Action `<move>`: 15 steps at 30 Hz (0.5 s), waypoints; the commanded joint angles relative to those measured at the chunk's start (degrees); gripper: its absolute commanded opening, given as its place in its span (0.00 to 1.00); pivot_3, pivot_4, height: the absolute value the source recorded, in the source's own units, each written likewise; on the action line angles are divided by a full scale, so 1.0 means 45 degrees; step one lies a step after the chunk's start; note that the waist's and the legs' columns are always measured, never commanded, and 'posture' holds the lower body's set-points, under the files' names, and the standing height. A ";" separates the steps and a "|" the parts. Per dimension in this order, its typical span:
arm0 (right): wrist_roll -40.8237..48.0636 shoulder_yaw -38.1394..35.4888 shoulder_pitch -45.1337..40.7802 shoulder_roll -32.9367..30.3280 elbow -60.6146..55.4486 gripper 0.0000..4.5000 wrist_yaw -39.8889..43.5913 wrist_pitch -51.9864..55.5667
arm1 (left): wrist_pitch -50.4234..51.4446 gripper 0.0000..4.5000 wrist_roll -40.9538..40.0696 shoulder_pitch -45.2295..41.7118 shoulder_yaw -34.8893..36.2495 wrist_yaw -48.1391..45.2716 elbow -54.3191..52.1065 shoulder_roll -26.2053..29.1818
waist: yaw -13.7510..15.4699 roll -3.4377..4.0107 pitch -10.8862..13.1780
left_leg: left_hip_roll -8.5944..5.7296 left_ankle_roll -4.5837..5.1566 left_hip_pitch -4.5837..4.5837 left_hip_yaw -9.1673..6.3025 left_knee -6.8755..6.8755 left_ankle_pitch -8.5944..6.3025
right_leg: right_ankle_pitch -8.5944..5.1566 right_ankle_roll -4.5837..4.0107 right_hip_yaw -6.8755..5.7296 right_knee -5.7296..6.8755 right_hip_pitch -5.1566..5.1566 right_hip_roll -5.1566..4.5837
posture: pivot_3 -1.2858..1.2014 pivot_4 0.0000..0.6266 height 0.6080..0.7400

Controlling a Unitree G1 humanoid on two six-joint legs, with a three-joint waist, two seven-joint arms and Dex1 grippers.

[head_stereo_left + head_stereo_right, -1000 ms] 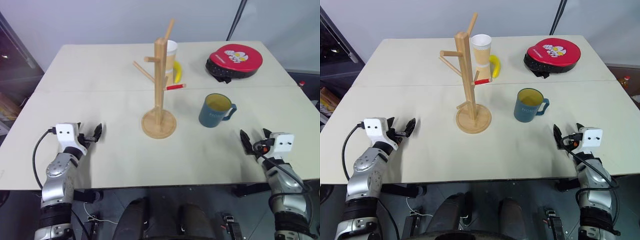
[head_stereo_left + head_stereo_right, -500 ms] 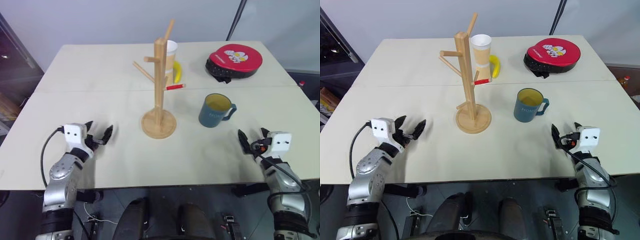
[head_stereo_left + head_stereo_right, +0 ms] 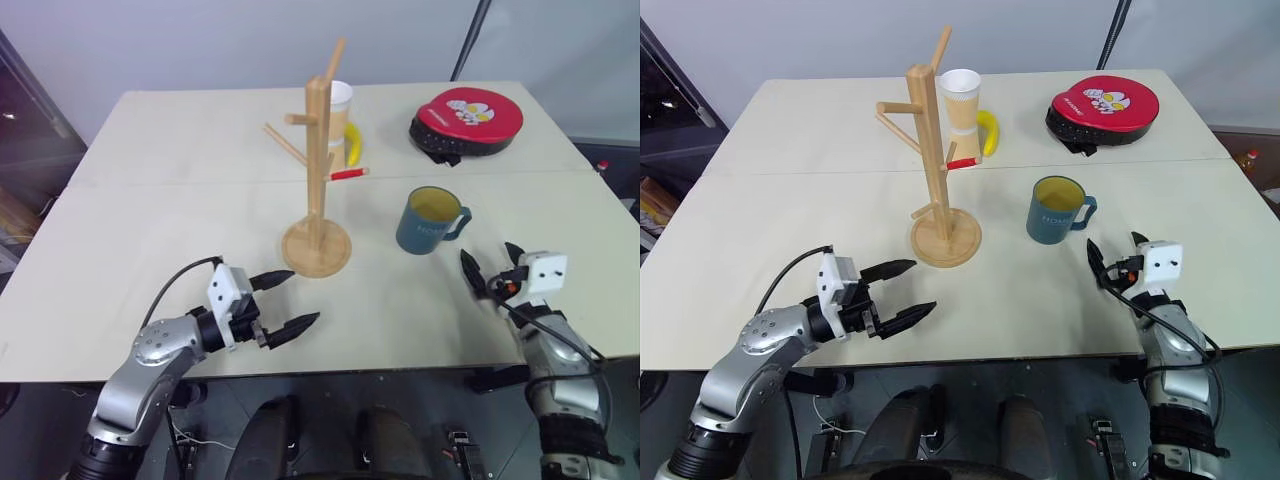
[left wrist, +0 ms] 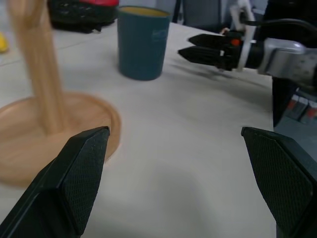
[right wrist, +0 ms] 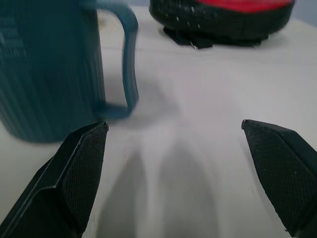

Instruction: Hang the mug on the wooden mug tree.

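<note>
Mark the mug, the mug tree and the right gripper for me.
mug (image 3: 426, 226), left eye view, on its teal side wall.
wooden mug tree (image 3: 318, 150), left eye view, on the upright post.
right gripper (image 3: 1114, 266), right eye view, midway between its fingertips.

Teal mug (image 3: 428, 221) upright beside mug tree (image 3: 318, 170).

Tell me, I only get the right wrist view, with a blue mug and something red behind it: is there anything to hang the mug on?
Observer: Yes, a wooden tree stands to the left of the mug, apart from it.
Operator: Any cups hanging on it?
Observer: No, its pegs are bare; a white-and-yellow cup stands behind it.
Operator: Where's the other hand?
Observer: The left hand is open, just in front of the tree's base.
</note>
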 commanded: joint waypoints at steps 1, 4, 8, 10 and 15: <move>-0.0119 -0.0075 -0.0586 -0.0038 0.0466 1.00 -0.0092 -0.0255 | 0.0023 1.00 -0.0019 -0.0162 -0.0089 0.0005 -0.0467 -0.0007 | 0.0014 -0.0001 0.0000 | -0.0001 0.0000 -0.0001 0.0001 0.0000 0.0000 | 0.0005 0.0009 -0.0003 -0.0001 0.0001 -0.0001 | 0.52 0.24 1.00; -0.0206 -0.0023 -0.1032 -0.0064 0.0951 1.00 -0.0018 -0.0401 | 0.0015 1.00 -0.0007 -0.0225 -0.0188 0.0025 -0.0501 -0.0033 | 0.0020 0.0000 0.0000 | -0.0002 0.0001 -0.0001 0.0002 0.0003 0.0001 | 0.0014 0.0025 -0.0012 -0.0003 0.0004 0.0002 | 0.52 0.24 1.00; -0.0339 0.0088 -0.1548 -0.0107 0.1570 1.00 0.0086 -0.0559 | 0.0051 1.00 -0.0004 -0.0281 -0.0289 0.0099 -0.0619 -0.0096 | 0.0007 0.0000 0.0001 | -0.0002 0.0001 -0.0001 0.0002 0.0003 0.0001 | 0.0014 0.0027 -0.0016 -0.0002 0.0004 0.0005 | 0.52 0.24 1.00; -0.0391 0.0127 -0.1721 -0.0113 0.1783 1.00 0.0128 -0.0610 | 0.0078 1.00 -0.0013 -0.0286 -0.0303 0.0125 -0.0669 -0.0111 | 0.0006 0.0000 0.0001 | -0.0002 0.0002 -0.0001 0.0002 0.0003 0.0001 | 0.0015 0.0028 -0.0016 -0.0002 0.0005 0.0005 | 0.52 0.24 1.00; -0.0571 0.0248 -0.2221 -0.0126 0.2410 1.00 0.0172 -0.0722 | 0.0129 1.00 0.0004 -0.0281 -0.0311 0.0182 -0.0781 -0.0095 | -0.0001 0.0000 0.0001 | -0.0002 0.0002 -0.0001 0.0002 0.0004 0.0001 | 0.0017 0.0031 -0.0017 0.0000 0.0005 0.0008 | 0.52 0.24 1.00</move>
